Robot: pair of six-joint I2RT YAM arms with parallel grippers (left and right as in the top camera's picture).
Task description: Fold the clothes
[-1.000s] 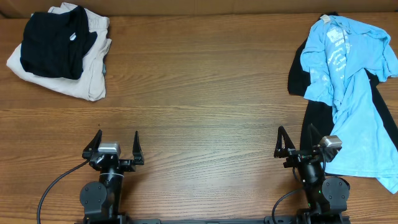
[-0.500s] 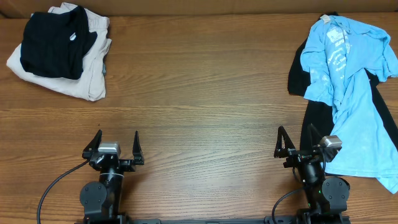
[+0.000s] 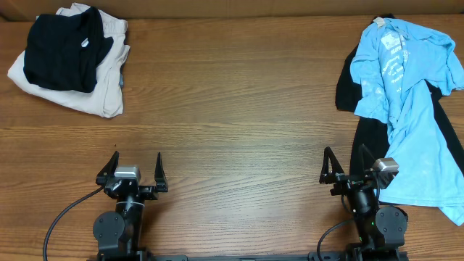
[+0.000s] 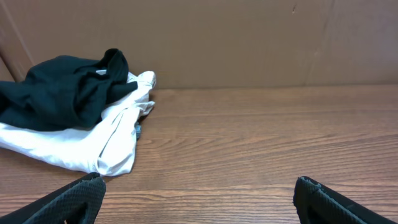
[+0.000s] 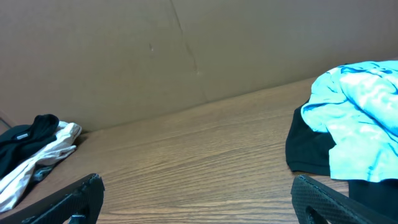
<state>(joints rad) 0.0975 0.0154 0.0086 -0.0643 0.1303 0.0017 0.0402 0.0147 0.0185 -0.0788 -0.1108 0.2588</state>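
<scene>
A crumpled light blue shirt [image 3: 409, 109] lies over a black garment [image 3: 371, 138] at the table's right side; both show in the right wrist view, the blue shirt [image 5: 364, 118] above the black garment [image 5: 314, 149]. A folded black garment [image 3: 61, 51] rests on a folded cream garment [image 3: 101, 80] at the far left; they also show in the left wrist view, black [image 4: 62, 90] on cream [image 4: 93, 143]. My left gripper [image 3: 132, 168] is open and empty near the front edge. My right gripper [image 3: 346, 165] is open and empty beside the black garment's lower edge.
The wooden table [image 3: 232, 109] spans the view. A brown cardboard wall [image 4: 249, 37] stands behind the table's far edge.
</scene>
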